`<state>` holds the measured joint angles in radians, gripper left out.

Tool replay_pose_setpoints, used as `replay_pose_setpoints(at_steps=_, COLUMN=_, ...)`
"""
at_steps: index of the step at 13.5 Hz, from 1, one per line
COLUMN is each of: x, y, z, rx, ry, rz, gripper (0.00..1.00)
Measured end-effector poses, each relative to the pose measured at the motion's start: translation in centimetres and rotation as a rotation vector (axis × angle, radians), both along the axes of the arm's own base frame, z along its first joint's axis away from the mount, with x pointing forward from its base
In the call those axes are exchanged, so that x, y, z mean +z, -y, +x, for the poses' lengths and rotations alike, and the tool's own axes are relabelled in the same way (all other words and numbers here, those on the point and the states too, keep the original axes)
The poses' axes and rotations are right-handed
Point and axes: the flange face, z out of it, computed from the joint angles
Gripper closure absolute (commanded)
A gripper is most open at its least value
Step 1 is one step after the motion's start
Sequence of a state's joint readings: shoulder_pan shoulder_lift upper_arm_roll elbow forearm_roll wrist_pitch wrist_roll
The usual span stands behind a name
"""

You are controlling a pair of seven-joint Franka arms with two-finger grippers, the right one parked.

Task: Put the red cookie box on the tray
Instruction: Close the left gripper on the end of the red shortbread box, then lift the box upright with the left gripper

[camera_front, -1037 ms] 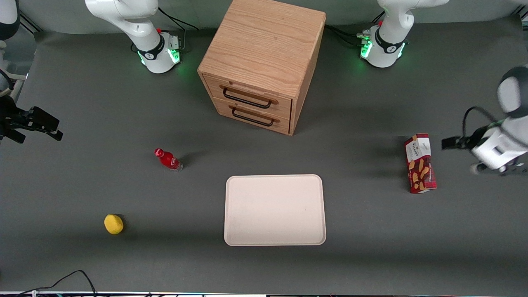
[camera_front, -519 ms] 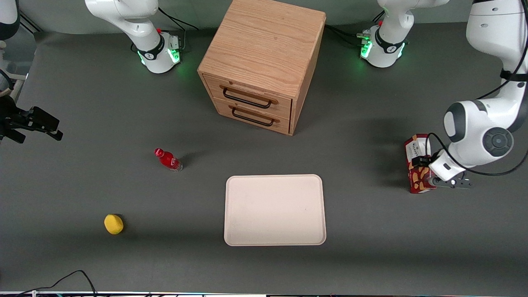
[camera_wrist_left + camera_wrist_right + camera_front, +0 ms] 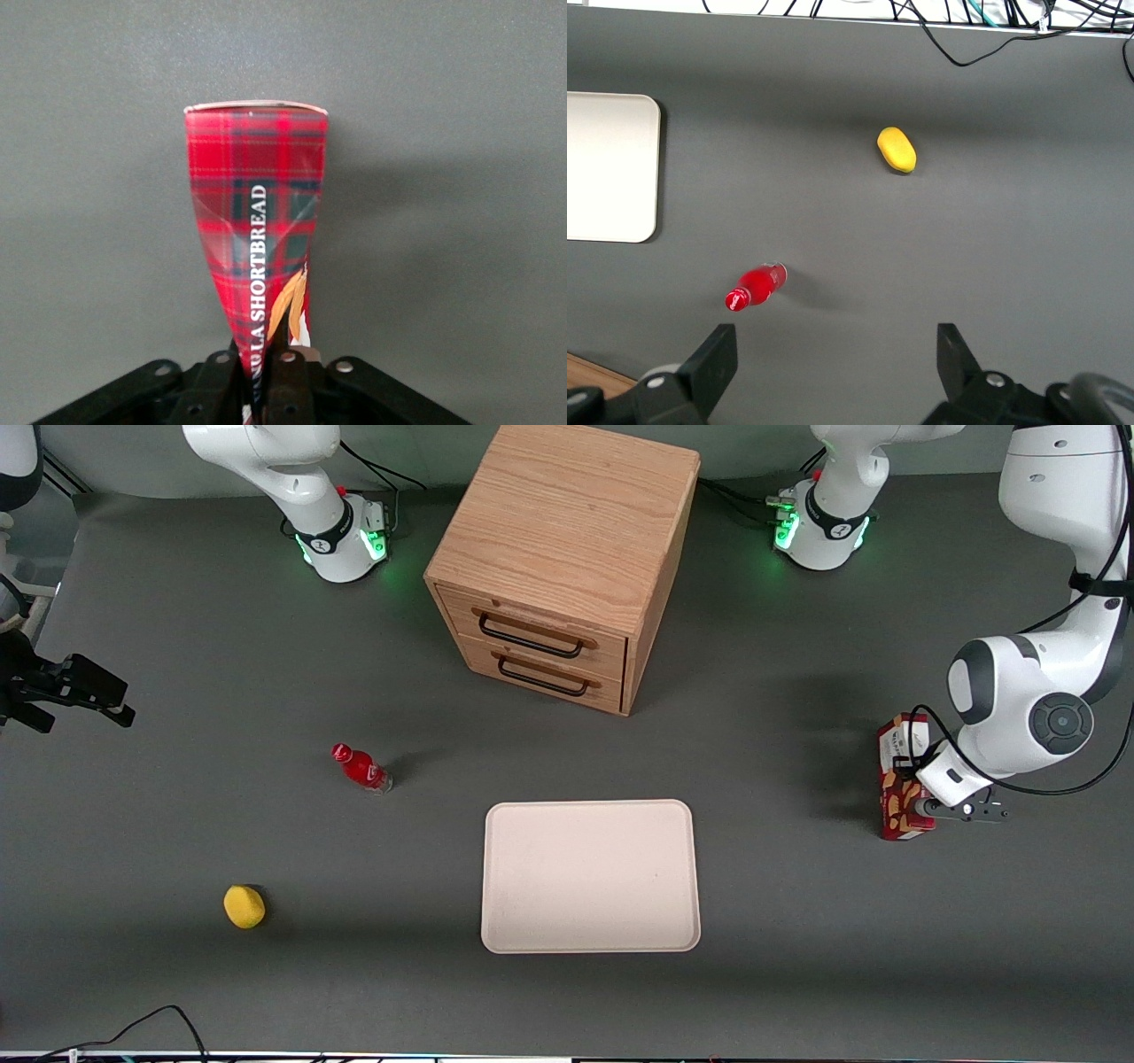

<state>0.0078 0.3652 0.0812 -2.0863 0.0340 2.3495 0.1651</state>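
The red cookie box (image 3: 893, 802) stands on the table toward the working arm's end, well apart from the tray (image 3: 589, 877). In the left wrist view the box (image 3: 257, 204) shows its tartan side, pinched narrow where my fingers meet it. My left gripper (image 3: 917, 788) is at the box's top, and in the left wrist view the gripper (image 3: 266, 376) is shut on the middle of the box's upper long side. The cream-pink tray lies flat with nothing on it, nearer to the front camera than the cabinet; its corner also shows in the right wrist view (image 3: 607, 168).
A wooden two-drawer cabinet (image 3: 567, 558) stands farther from the front camera than the tray. A small red bottle (image 3: 361, 768) and a yellow fruit (image 3: 244, 906) lie toward the parked arm's end. A black cable (image 3: 168, 1019) runs along the front edge.
My left arm came down onto the box. The gripper closed on it, and the box shifted slightly and shows narrower.
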Motion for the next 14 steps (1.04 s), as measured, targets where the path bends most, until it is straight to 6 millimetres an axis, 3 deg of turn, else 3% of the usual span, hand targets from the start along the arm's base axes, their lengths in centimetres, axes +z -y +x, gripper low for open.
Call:
replay_pose_setpoints(at_steps=2, x=0.7, y=0.0, z=0.2, rx=0.002, ry=0.010, rz=-0.001, gripper=1.00)
replay_pose_setpoints(at_steps=4, x=4.2, y=0.1, z=0.7, rx=0.016, ry=0.003, rz=-0.016, gripper=1.00)
replay_pose_setpoints(at_steps=6, x=11.3, y=0.6, z=1.7, rx=0.020, ry=-0.019, rz=-0.029, gripper=1.00)
replay_pose_setpoints(at_steps=8, x=20.5, y=1.7, z=2.5, rx=0.025, ry=-0.040, rz=-0.036, gripper=1.00)
replay_pose_setpoints(at_steps=10, x=29.7, y=3.7, z=2.5, rx=0.059, ry=-0.034, rz=-0.034, gripper=1.00)
replay_pose_setpoints(at_steps=11, x=33.4, y=5.0, z=2.2, rx=0.084, ry=-0.029, rz=-0.032, gripper=1.00)
replay_pose_setpoints(at_steps=12, x=36.1, y=6.8, z=1.7, rx=0.110, ry=-0.028, rz=-0.031, gripper=1.00)
replay_pose_setpoints(at_steps=14, x=38.5, y=12.3, z=1.2, rx=0.147, ry=-0.016, rz=-0.040, gripper=1.00)
